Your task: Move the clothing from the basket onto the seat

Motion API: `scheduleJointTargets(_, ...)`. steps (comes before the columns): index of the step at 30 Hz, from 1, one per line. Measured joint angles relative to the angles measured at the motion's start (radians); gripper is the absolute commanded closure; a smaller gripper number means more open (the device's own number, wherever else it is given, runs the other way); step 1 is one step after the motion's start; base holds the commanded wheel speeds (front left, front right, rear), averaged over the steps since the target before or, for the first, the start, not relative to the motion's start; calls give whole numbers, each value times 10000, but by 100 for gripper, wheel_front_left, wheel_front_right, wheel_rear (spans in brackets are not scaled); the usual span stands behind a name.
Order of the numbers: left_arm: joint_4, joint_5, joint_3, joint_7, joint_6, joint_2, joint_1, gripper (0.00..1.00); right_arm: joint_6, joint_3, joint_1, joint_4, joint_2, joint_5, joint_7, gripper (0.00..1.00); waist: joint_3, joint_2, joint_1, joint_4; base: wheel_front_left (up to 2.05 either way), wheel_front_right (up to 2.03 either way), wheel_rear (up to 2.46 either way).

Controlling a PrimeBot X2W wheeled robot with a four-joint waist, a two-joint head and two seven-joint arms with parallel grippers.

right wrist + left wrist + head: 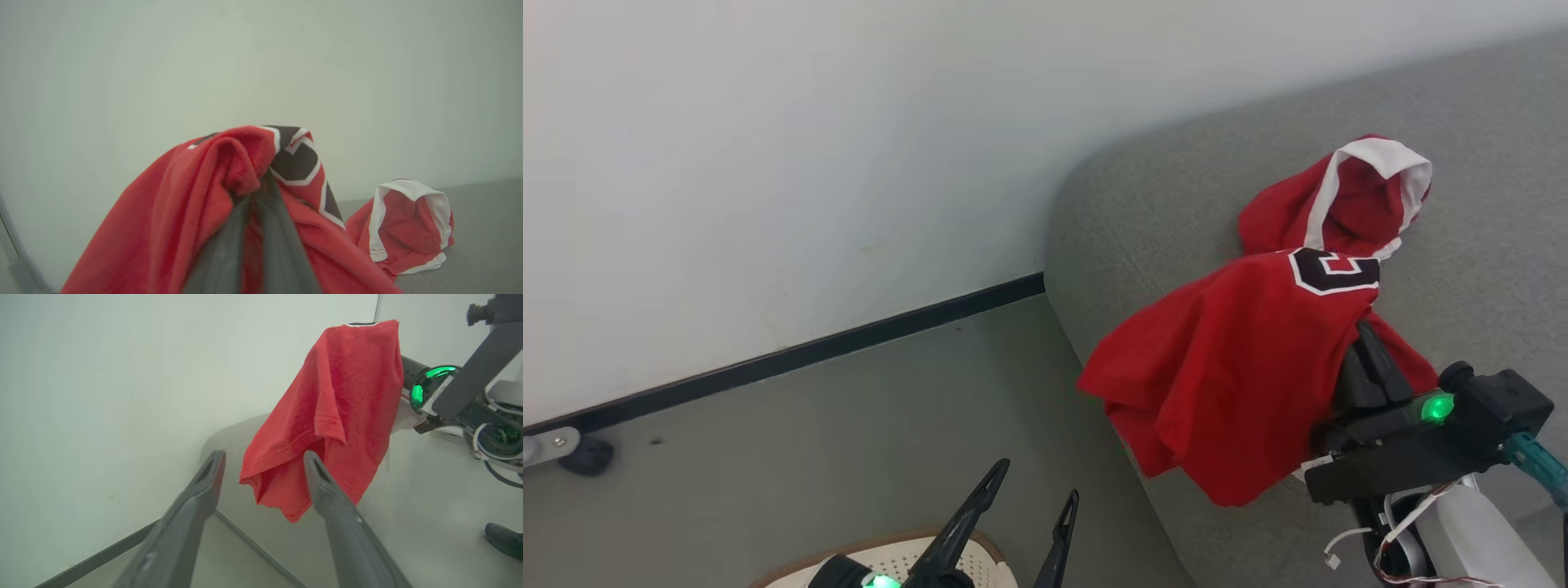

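A red shirt [1241,367] with a black-and-white letter is held up over the rounded front corner of the seat [1176,204], draped over the right claw [1368,351], whose fingers are pressed together on a fold of the cloth. The loose hem is seen hanging past the seat's edge toward the floor [849,433]; whether it touches the cushion cannot be told. A second red garment [1356,196], trimmed in white, is crumpled on the seat just behind the held shirt, farther from the edge. The left claw [1037,480] is spread wide and holds nothing, and is placed over the basket [894,557], which stands on the floor well apart from the shirt. A pale wall [768,163] with a black skirting strip [809,351] is seen behind the floor and the seat.
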Motion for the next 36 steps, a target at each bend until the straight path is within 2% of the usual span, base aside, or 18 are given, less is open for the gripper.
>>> scheduleJointTargets(7,54,178,58,182,2,2,-163,0,-86,-604,1,-151,-153,121,0,100,610,0,0,-526,0,0,0)
scheduleJointTargets(15,82,372,25,347,46,-29,-650,0,-173,-1499,-256,-138,-424,276,0,100,1364,0,1,-783,0,0,0)
scheduleJointTargets(23,65,612,8,525,46,-17,-960,0,-173,-2412,-1491,73,-863,548,-2,100,2046,0,1,-729,0,0,0)
scheduleJointTargets(36,-98,848,-169,826,-113,-15,-1739,0,-21,-3814,-3903,1360,-1929,968,-4,100,3218,0,0,-346,0,0,0)
